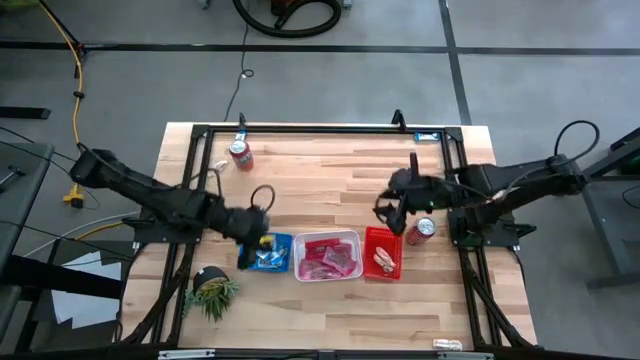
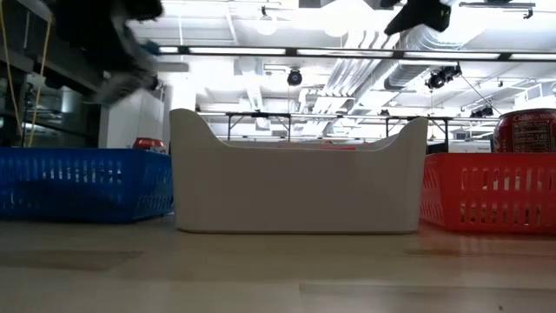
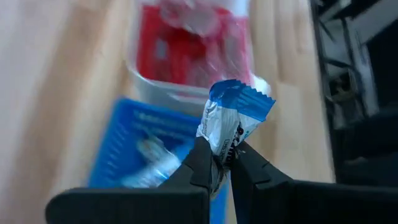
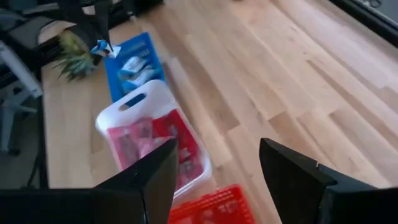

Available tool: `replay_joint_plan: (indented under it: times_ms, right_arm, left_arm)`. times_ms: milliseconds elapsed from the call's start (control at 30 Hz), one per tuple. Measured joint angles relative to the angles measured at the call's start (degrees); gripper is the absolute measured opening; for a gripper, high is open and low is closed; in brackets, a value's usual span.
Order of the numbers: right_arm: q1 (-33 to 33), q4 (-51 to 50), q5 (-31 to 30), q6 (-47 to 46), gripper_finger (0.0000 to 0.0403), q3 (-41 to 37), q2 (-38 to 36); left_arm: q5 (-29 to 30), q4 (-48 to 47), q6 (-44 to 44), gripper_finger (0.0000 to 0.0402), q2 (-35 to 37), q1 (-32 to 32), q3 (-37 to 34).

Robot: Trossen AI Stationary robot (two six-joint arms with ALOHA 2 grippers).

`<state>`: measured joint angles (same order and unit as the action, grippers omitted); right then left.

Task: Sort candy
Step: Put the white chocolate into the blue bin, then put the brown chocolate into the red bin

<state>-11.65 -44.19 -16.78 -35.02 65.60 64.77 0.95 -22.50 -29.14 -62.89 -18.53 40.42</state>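
Bare wood fills the table [image 1: 330, 170] from the trays toward twelve o'clock, while the blue tray [image 1: 272, 252], white tray [image 1: 327, 256] and red tray [image 1: 383, 253] sit in a tight row just below the table's middle. The left gripper [image 3: 225, 163] pinches a blue-and-white candy bar [image 3: 231, 121] above the blue tray's twelve o'clock rim. The right gripper [image 4: 217, 162] hovers spread and empty at the red tray's twelve o'clock side, near a soda can [image 1: 424, 229].
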Motion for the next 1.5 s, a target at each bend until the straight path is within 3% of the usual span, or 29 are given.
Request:
replay_joint_plan:
  times_ms: [200, 433, 667, 900, 1133, 1400, 1500]
  right_arm:
    - [-6.9, -0.2, -6.4, -1.6, 0.0220, 0.0, 0.0]
    - [-10.2, -0.3, -12.6, -5.7, 0.0220, 0.0, 0.0]
    - [-10.3, -0.3, -17.9, -10.0, 0.0220, 0.0, 0.0]
    - [-10.3, -0.3, -17.9, -11.3, 0.0220, 0.0, 0.1]
    - [-10.3, -0.2, -15.9, -11.7, 0.0220, 0.0, 0.1]
    - [-10.5, -0.2, -2.2, -14.1, 0.0220, 0.0, 1.1]
    - [-11.5, -0.1, 1.8, -14.2, 0.0220, 0.0, 2.3]
  left_arm:
    - [6.7, -4.6, -6.0, 0.0007, -0.5, -8.3, 0.0]
    - [7.6, -7.1, -4.7, 0.0021, -3.1, -10.1, 0.5]
    - [10.7, -10.7, 7.7, 0.0074, -7.8, -10.0, 5.9]
    - [7.7, -17.9, 10.7, 0.0157, -11.1, -10.0, 10.0]
    - [10.6, -25.1, 4.3, 0.0217, -9.1, -9.2, 16.1]
    - [26.3, -21.8, -3.5, 0.0227, -1.1, -9.2, 16.2]
    - [29.5, -19.8, -4.6, 0.0227, 1.4, -8.9, 16.2]
